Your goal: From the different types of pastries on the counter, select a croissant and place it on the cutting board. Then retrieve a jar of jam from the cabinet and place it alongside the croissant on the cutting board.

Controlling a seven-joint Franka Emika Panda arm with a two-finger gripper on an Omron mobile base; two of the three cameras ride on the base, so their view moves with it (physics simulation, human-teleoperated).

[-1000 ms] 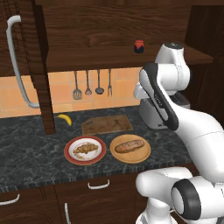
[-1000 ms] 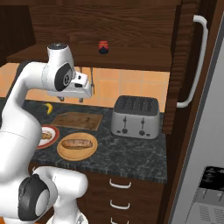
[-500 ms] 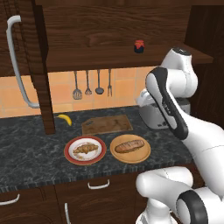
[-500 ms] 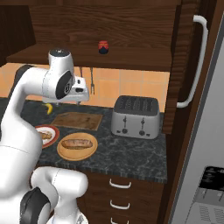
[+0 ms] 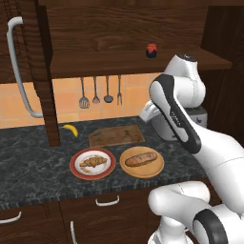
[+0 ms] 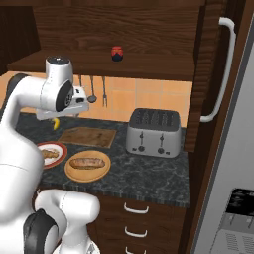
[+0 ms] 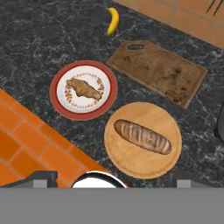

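Note:
The croissant [image 5: 93, 162] [image 7: 84, 88] lies on a red-rimmed white plate [image 5: 76, 169] [image 7: 59, 79] on the counter [image 5: 33, 171]. Beside it a baguette-like loaf [image 5: 141, 159] [image 7: 142, 136] rests on a round wooden plate [image 7: 144, 164]. Behind both lies the bare cutting board [image 5: 116, 137] [image 6: 88, 136] [image 7: 161, 72]. The jar of jam [image 5: 151, 50] [image 6: 117, 53] stands on the shelf of the open cabinet [image 5: 119, 28]. My gripper [image 5: 147, 113] [image 6: 52, 115] [image 7: 114, 178] hangs high above the plates, open and holding nothing.
A yellow banana [image 5: 70, 129] [image 7: 113, 21] lies left of the board. A silver toaster [image 6: 153, 132] stands to the right. Utensils [image 5: 100, 90] hang on the orange tiled wall. The open cabinet door with its grey handle [image 5: 19, 71] juts out at the left.
The arm has folded in and the hand has swung left and lower, now pointing down over the plates. Nothing on the counter moved.

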